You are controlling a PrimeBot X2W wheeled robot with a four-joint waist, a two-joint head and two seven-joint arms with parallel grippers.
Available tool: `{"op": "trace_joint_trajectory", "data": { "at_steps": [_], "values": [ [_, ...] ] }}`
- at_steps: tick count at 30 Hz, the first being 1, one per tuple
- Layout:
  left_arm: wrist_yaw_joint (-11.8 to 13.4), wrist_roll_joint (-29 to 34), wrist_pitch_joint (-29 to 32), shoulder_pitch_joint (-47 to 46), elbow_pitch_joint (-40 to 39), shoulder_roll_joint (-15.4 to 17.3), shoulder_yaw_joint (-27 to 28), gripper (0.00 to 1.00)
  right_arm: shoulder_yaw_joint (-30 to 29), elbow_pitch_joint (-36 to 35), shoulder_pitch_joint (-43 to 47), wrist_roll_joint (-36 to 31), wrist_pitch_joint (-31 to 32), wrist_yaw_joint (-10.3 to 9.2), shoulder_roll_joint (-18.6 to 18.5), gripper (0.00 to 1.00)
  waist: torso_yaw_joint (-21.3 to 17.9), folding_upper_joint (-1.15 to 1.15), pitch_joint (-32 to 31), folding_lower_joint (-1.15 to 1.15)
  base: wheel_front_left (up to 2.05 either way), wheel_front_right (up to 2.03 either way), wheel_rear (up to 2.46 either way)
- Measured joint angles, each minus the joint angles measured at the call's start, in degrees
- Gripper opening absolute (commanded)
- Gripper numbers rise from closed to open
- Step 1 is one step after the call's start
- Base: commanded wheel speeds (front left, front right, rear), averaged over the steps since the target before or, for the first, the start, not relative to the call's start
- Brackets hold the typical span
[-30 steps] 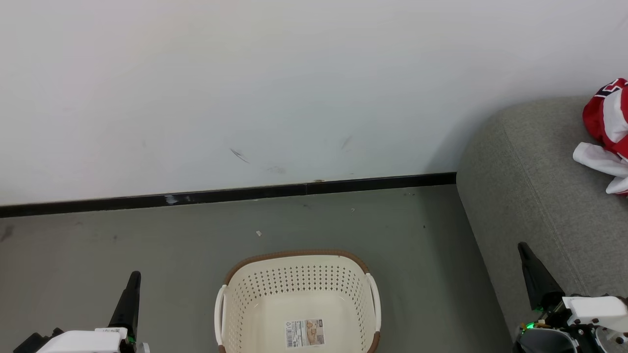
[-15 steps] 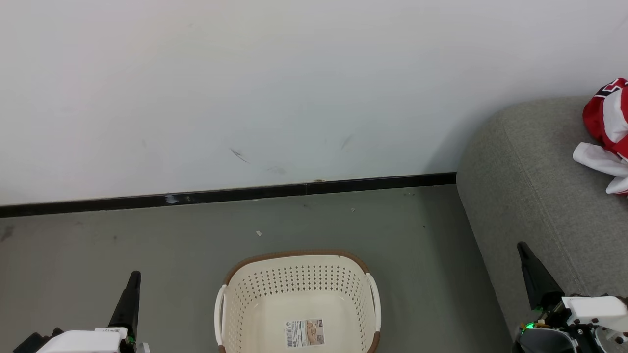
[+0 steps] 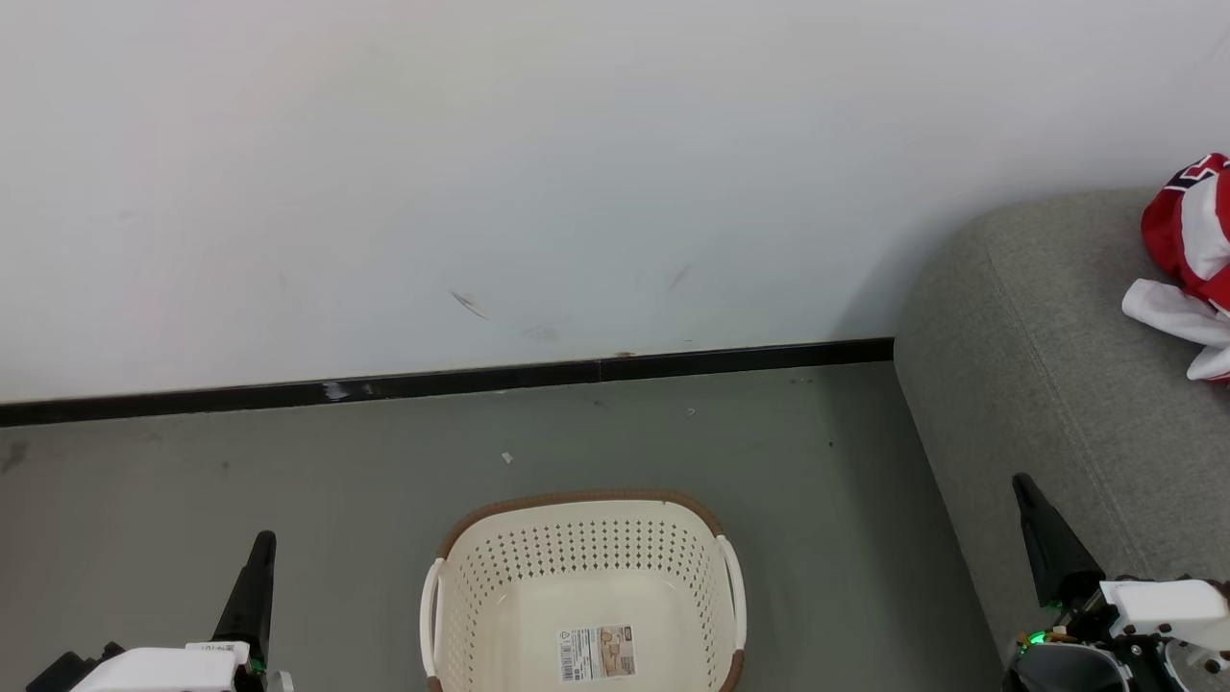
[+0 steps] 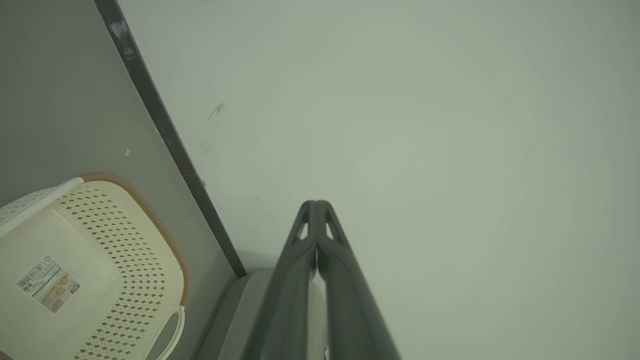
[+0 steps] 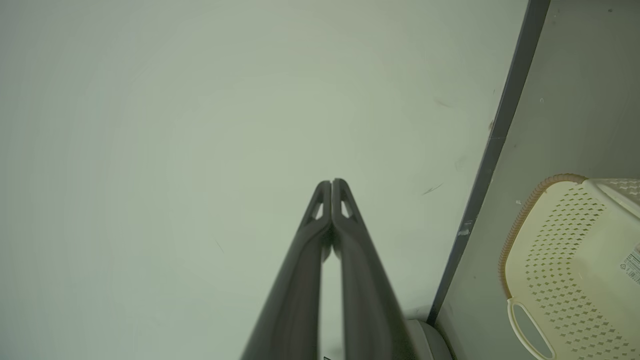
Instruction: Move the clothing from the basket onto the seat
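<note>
Cream perforated plastic basket [image 3: 586, 550] is empty. Red-and-white jersey clothing [image 3: 1188, 252] is laid on grey woven sofa seat [image 3: 1047, 375], well right of basket. Flanking basket, left fingers [image 3: 256, 584] and right fingers [image 3: 1050, 550] are pressed together, nothing held. Risk: basket clipped by an inward arm swing.

Left hand [image 4: 316, 207] closed, empty, facing wall [image 4: 425, 125]; basket [image 4: 125, 240] lower left.

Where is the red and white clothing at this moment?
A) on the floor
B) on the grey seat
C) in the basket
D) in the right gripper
B: the clothing lies on the seat at the head view's right edge; the visible part of the basket holds just a sticker.
</note>
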Motion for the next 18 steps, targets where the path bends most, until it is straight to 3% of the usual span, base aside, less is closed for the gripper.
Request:
{"op": "trace_joint_trajectory", "data": {
  "at_steps": [18],
  "values": [
    [0.0,0.0,0.0,0.0,0.0,0.0,0.0,0.00,0.1,-0.1,0.0,0.0,0.0,0.00,0.0,0.00,0.0,0.00,0.0,0.00,0.00,0.00,0.00]
  ]
}}
